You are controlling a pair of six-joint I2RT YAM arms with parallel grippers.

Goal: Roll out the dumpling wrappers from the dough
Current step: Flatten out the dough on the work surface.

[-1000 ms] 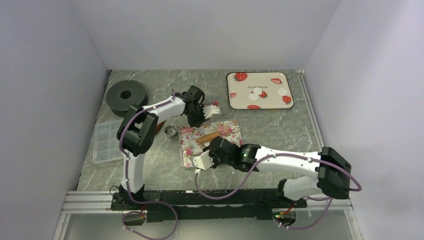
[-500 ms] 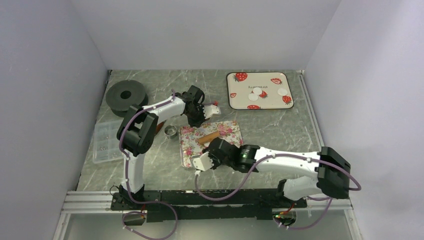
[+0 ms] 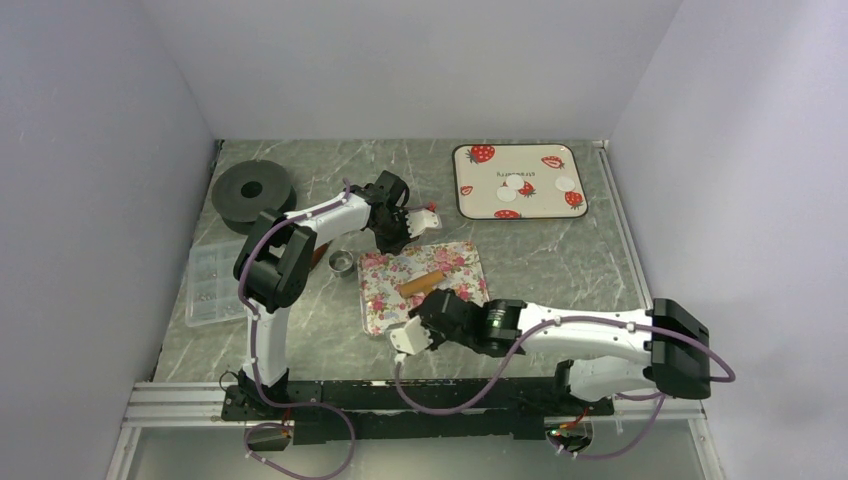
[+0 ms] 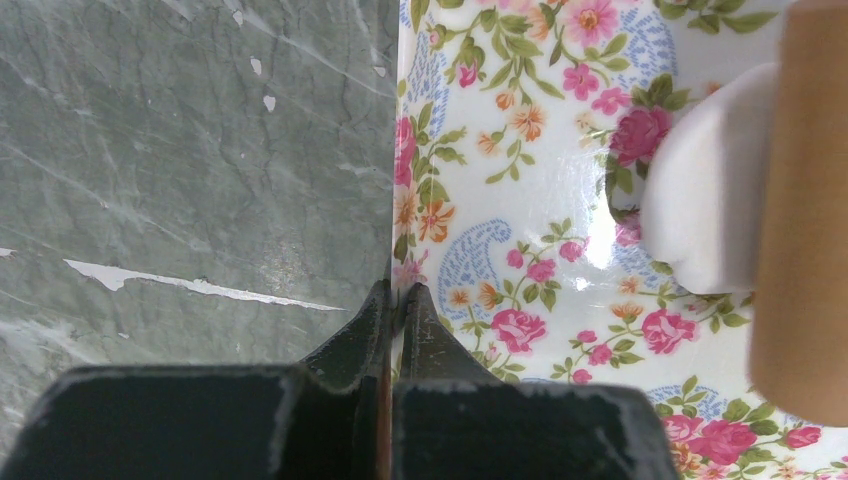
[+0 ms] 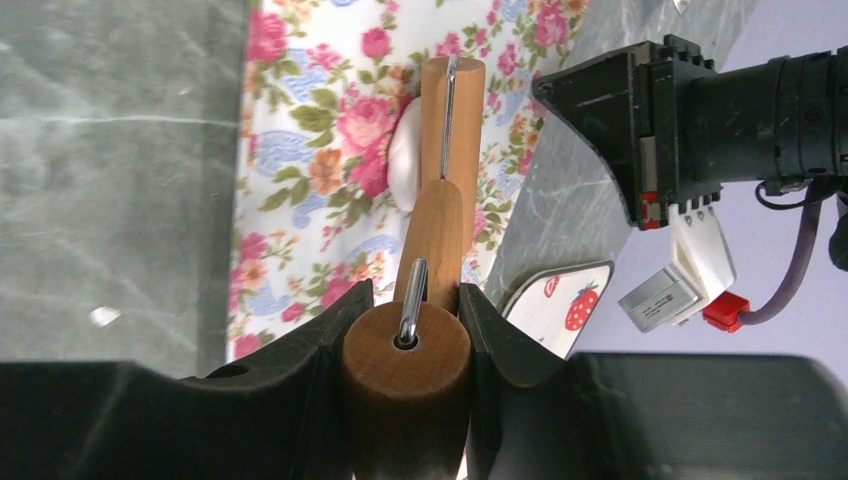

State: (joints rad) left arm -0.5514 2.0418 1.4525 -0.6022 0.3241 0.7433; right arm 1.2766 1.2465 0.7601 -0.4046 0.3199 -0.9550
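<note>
We are looking at a grey-green marbled bench (image 3: 560, 255) sitting inside a plain enclosure. Pale, bare walls are closing it in: a left wall (image 3: 90, 200), a back wall (image 3: 410, 60) and a right wall (image 3: 740, 150). An aluminium rail (image 3: 180, 402) is running along the near edge. Soft, even light is falling everywhere.

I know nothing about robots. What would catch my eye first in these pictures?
The flowered mat in the middle of the table stands out. There the right gripper clamps a wooden rolling pin, whose roller lies on a white lump of dough. The left gripper is shut on the mat's far edge. At the far right, a strawberry tray holds a few thin white dumpling wrappers.
</note>
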